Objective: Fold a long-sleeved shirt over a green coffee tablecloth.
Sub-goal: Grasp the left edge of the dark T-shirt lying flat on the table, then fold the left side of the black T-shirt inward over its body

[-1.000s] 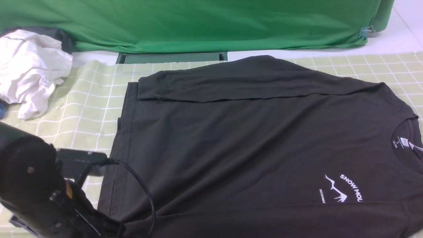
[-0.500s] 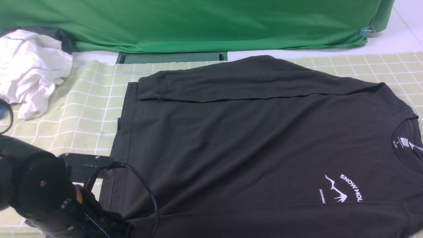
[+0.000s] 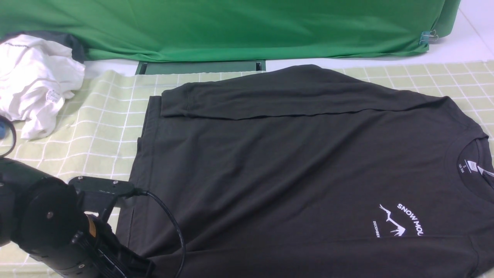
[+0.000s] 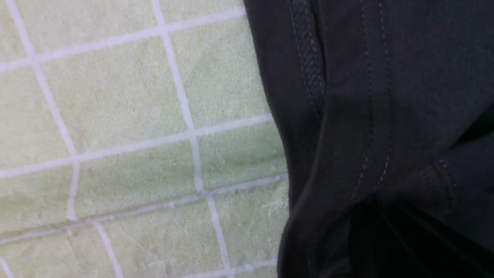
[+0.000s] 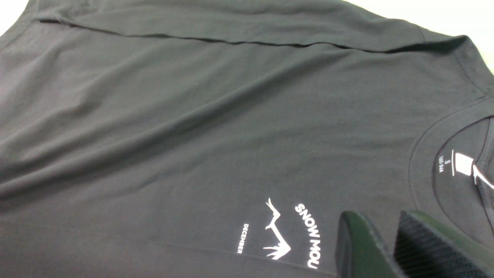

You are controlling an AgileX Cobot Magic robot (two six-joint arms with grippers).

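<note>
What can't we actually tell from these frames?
Left gripper's fingers: hidden behind the left arm in front view, only a dark blur in left wrist view; grip on the long-sleeved shirt unconfirmed.
Chest lettering past "SNOW MOU": tucked under a shirt fold, front and right wrist views.
Neck label: print too small, both views.
Shirt's near edge: beyond front view's bottom edge.

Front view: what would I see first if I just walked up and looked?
A big black long-sleeved shirt jumps out first, spread across the middle and right of the pale green checked tablecloth, with a white mountain logo near its right end. A crumpled white garment sits at the far left, and the robot's black left arm fills the near left corner.
</note>
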